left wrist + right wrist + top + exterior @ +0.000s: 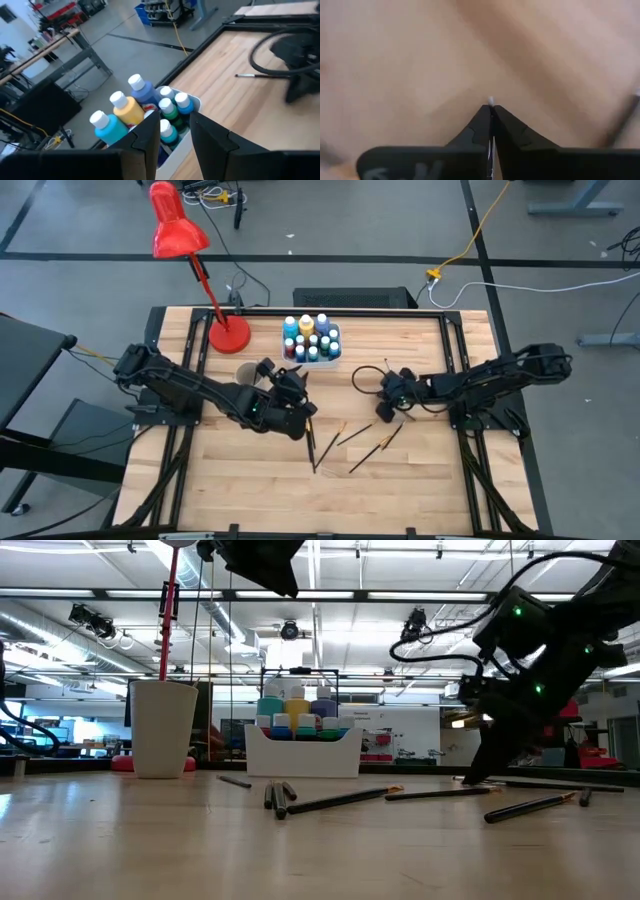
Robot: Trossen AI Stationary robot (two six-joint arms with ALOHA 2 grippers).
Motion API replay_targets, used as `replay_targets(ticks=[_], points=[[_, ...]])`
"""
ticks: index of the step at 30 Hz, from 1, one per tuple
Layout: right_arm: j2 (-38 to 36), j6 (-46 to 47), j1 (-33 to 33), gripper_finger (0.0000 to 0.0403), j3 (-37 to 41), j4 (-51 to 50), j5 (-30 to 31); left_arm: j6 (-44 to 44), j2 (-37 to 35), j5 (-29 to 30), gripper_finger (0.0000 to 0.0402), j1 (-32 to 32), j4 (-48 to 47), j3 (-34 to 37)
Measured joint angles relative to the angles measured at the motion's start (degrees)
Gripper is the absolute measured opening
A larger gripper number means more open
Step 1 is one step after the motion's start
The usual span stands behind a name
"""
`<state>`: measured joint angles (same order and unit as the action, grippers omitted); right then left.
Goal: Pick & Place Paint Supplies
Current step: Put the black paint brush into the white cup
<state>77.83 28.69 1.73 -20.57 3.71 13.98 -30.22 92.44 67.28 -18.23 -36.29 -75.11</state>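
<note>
Red desk lamp (180, 235), 10 o'clock, not stock. Left gripper (290, 395), centre-left, fingers parted, empty, raised; risk: clipping white tray (312, 360) of paint bottles (310, 340) at 12 o'clock. Loose paintbrushes (345, 445), 6 o'clock. Right gripper (491, 107), 3 o'clock, pressed together on table (420, 480); whether it pinches a brush tip, cannot tell; thin handle may slip

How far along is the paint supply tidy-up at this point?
Done: the paint bottles stand in the white tray. In hand: the right tool is down at the table, shut on what looks like a thin paintbrush. Left: several loose paintbrushes lie on the table. The left tool hovers open, empty.
</note>
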Motion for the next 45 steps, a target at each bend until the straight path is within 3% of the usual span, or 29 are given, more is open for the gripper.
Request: replay_targets(ticks=[4, 8, 12, 17, 20, 24, 27, 29, 32, 35, 37, 41, 45], points=[[-2.81, -1.83, -0.24, 0.0006, -4.51, 1.26, -0.38, -3.12, 0.0, 0.18, 0.0116, 0.95, 0.48, 0.0], [-6.41, -7.0, -1.24, 0.0004, -10.32, 0.15, -1.13, -4.44, 0.01, -4.17, 0.0116, 2.26, 0.65, 0.0], [-12.41, -12.75, -3.69, 0.0003, -17.9, -6.64, -0.43, -4.19, 0.01, -3.98, 0.0116, 1.84, 0.95, 0.02], [-22.12, -21.73, -10.9, 0.0002, -24.54, -12.22, 10.72, -4.69, -1.81, 0.51, 0.0111, -3.14, 1.27, 0.05], [-26.8, -25.02, -16.91, 0.0001, -22.59, -8.83, 16.07, -3.85, -4.33, 0.77, 0.0106, -6.23, 0.95, 0.43], [-28.65, -27.74, -21.68, 0.0001, -15.05, 6.53, 15.85, 1.29, -8.06, 0.14, 0.0101, -7.02, 0.83, 2.42], [-27.96, -28.81, -23.4, 0.0001, -9.55, 17.33, 12.94, 8.07, -11.79, -8.31, 0.01, -5.04, 1.48, 3.62], [-27.5, -28.65, -23.73, 0.0002, -6.81, 23.0, 11.91, 18.32, -14.31, -17.15, 0.0099, -3.37, 3.0, 5.67], [-27.05, -27.87, -23.64, 0.0003, -4.23, 27.46, 12.09, 31.47, -17.74, -31.03, 0.0096, -1.09, 15.85, 11.39], [-26.86, -27.87, -23.66, 0.0003, -3.58, 30.05, 11.55, 38.65, -20.67, -46.44, 0.0091, 2.66, 39.02, 19.84], [-26.34, -27.86, -23.66, 0.0004, -3.64, 30.17, 10.06, 40.43, -21.28, -53.49, 0.0088, 5.08, 54.76, 26.17], [-25.2, -27.7, -23.64, 0.0005, -3.83, 33.83, 10.25, 32.94, -17.85, -58.25, 0.0088, 8.83, 82.19, 35.34], [-21.87, -29.19, -22.95, 0.0005, -3.63, 39.1, 10.84, 24.91, -12.03, -58.95, 0.0089, 10.58, 90.26, 37.15]])
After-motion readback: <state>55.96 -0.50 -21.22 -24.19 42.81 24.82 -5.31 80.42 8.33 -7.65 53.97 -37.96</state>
